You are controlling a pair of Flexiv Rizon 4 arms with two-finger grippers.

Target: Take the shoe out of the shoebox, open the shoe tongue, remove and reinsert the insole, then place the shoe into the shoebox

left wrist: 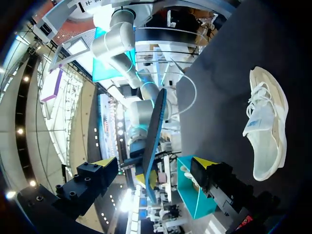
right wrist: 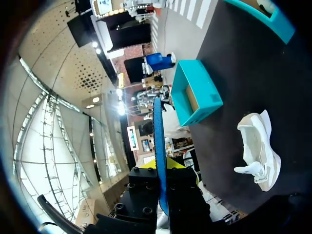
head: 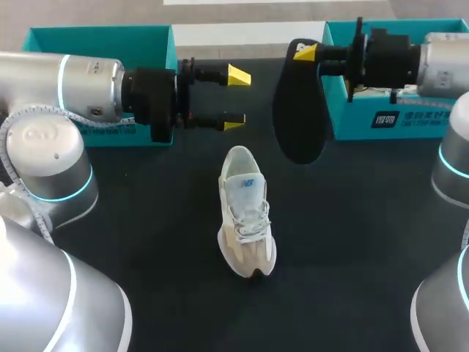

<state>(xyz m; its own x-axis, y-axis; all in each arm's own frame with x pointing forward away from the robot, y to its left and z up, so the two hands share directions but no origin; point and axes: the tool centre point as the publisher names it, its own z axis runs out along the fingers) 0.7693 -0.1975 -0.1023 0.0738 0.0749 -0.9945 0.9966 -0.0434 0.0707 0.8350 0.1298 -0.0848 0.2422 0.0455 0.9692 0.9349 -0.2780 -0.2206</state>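
One cream, laced shoe [head: 246, 213] sits upright, while right jaws pinch a dark insole [head: 299, 110] and left jaws gape empty.

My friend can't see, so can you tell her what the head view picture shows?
The right gripper holds a black insole up over a dark table. A white shoe lies on the table, and the left gripper hangs open beside the insole.

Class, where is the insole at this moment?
In the head view the insole hangs in the right gripper, right of centre, between the open left gripper and the right box, beyond the shoe.
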